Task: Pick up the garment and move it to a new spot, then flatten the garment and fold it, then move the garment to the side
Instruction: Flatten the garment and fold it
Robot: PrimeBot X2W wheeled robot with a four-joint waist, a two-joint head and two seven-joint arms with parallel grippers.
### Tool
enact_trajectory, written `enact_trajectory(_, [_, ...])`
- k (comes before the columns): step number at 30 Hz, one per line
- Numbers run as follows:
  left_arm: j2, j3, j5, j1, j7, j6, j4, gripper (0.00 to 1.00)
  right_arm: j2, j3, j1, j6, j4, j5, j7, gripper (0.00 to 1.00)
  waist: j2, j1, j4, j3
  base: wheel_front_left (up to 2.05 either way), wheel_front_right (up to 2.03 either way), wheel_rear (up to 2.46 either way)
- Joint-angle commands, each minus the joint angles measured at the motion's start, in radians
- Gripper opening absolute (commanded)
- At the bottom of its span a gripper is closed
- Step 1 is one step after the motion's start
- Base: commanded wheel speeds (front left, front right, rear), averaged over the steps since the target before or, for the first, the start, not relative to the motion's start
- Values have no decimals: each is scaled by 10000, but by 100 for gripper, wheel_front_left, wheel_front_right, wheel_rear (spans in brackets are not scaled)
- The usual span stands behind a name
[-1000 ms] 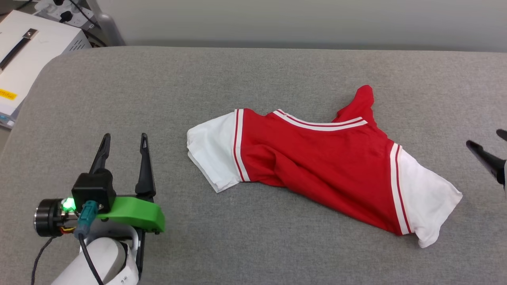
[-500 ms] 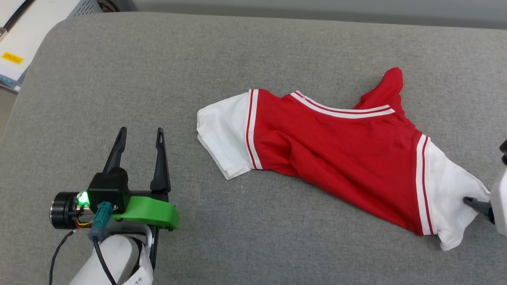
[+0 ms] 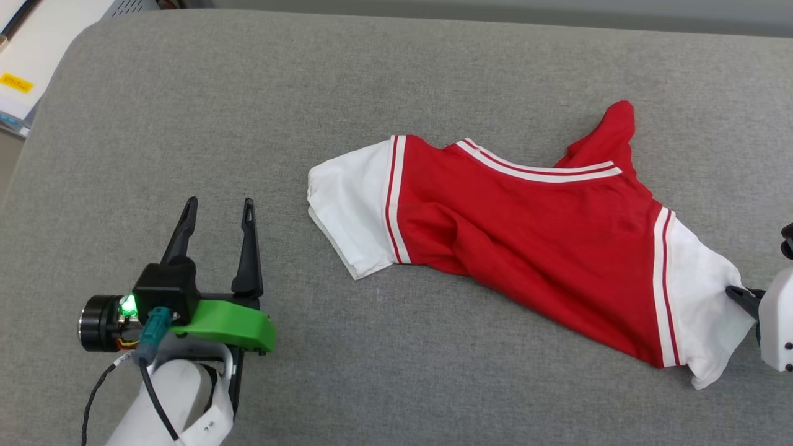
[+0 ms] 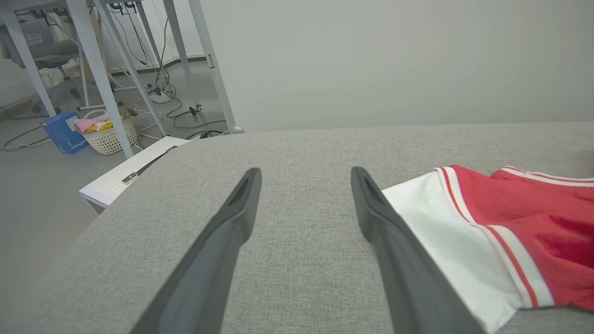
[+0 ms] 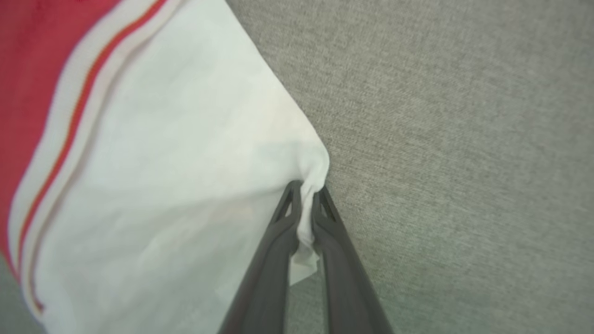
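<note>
At the garment [image 3: 526, 235] edge, the right gripper [image 5: 306, 195] pinches its white cloth for lifting; the left gripper [image 3: 220, 204] stands open, unengaged.

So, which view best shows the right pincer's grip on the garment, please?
Right wrist view: the right pincer is shut on the garment's white sleeve corner. Head view catches it partly at the edge. Left wrist: other sleeve.

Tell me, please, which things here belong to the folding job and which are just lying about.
Job in hand:
garment
right end effector, shut on the garment
left end effector, open
grey table under them

Lying about:
white case beside the table
basket, blue box and cables on the floor
</note>
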Motion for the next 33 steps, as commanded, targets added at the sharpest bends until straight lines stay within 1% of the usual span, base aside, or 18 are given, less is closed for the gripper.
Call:
enact_trajectory(1, [-23, 184, -92, -49, -57, -225, 85, 100, 126, 113, -36, -6, 41, 138, -305, 0, 0, 0, -277, -312, 0, 0, 0])
enact_trajectory(4, [184, 446, -198, -335, -57, -668, 281, 100, -142, -124, -242, -6, -241, 165, -972, 0, 0, 0, -436, -550, 0, 0, 0])
enact_trajectory(7, [462, 603, -380, -812, -48, -1135, 537, 100, -452, -318, -285, -6, -605, 257, -1298, 0, 0, 0, -607, -715, 0, 0, 0])
enact_trajectory(10, [849, 592, -495, -1484, 405, -1613, 735, 100, -694, -540, -188, -6, -922, 312, -1478, 0, 0, 0, -767, -806, 0, 0, 0])
enact_trajectory(13, [1178, 504, -625, -2179, 1099, -2067, 946, 100, -795, -770, -63, -6, -1130, 292, -1628, 0, 0, 0, -931, -818, 0, 0, 0])
enact_trajectory(18, [1676, 160, -955, -3439, 2797, -2984, 1311, 100, -697, -966, 133, -6, -1409, 103, -1737, 0, 0, 0, -1192, -674, 0, 0, 0])
enact_trajectory(19, [1736, 110, -1039, -3671, 3101, -3108, 1350, 100, -649, -981, 157, -6, -1447, 72, -1733, 0, 0, 0, -1234, -631, 0, 0, 0])
enact_trajectory(22, [1926, -252, -1407, -4377, 4522, -3474, 1574, 100, -499, -1038, 194, -6, -1560, -44, -1711, 0, 0, 0, -1344, -481, 0, 0, 0])
enact_trajectory(24, [2038, -551, -1697, -4774, 5502, -3630, 1722, 100, -414, -1053, 166, -6, -1608, -115, -1702, 0, 0, 0, -1417, -380, 0, 0, 0])
enact_trajectory(28, [2225, -1241, -2448, -5467, 7575, -3785, 1999, 100, -317, -1081, 65, -6, -1684, -179, -1619, 0, 0, 0, -1515, -140, 0, 0, 0])
enact_trajectory(31, [2279, -1659, -3106, -5900, 8696, -3822, 2170, 100, -274, -1057, -91, -6, -1761, -220, -1555, 0, 0, 0, -1624, 94, 0, 0, 0])
enact_trajectory(33, [2468, -2111, -3374, -6177, 9412, -3829, 2226, 100, -229, -990, -286, -6, -1827, -246, -1517, 0, 0, 0, -1752, 301, 0, 0, 0])
